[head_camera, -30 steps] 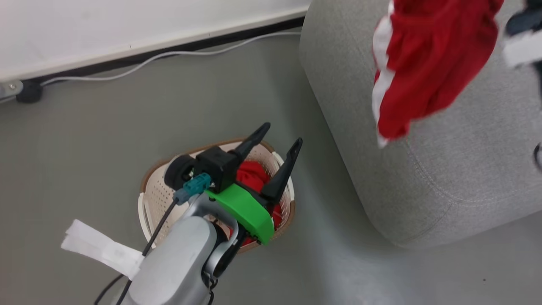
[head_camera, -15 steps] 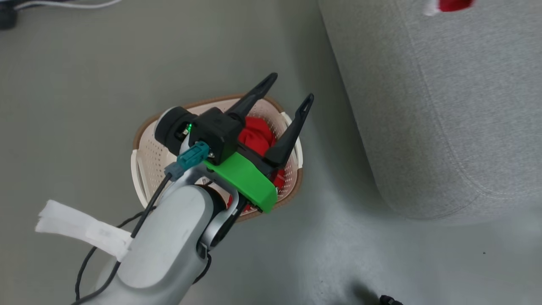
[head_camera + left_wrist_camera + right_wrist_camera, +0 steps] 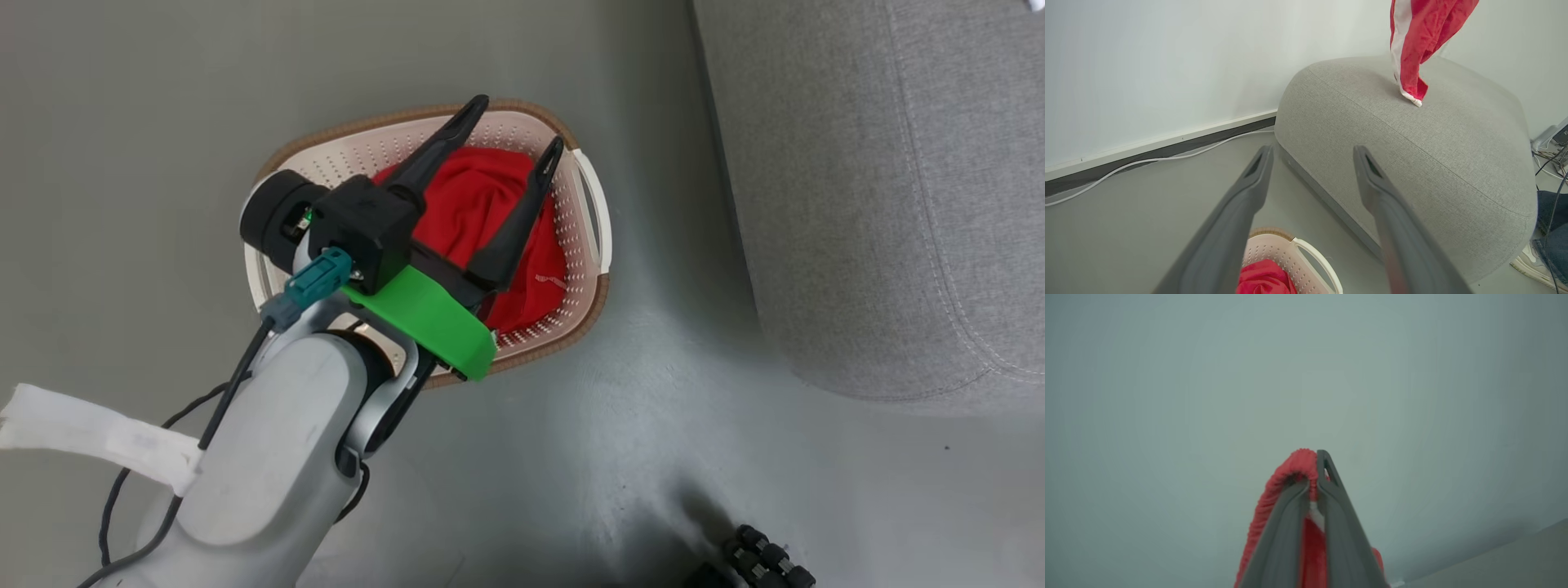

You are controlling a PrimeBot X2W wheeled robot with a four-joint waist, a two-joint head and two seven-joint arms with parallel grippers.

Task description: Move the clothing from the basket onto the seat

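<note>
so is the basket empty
No, the head view shows a red garment lying bunched inside the basket, beneath the open left tool.

— What sort of place is this?
— A test room or lab, with one corner dressed as a home. The floor (image 3: 122, 98) is bare, smooth and grey, and the wall (image 3: 1147, 61) is plain white with a dark skirting strip (image 3: 1167, 150)
— What looks homely?
— A grey upholstered seat (image 3: 1412, 143) by the wall, and a laundry basket (image 3: 359, 155) of red clothing (image 3: 482, 204) on the floor just beside it
— And the lab part?
— A white cable (image 3: 1126, 164) runs loose along the floor's edge under the wall, tangled wires (image 3: 1549, 157) lie past the seat's far edge, and a person's shoe (image 3: 1531, 263) shows there
</note>
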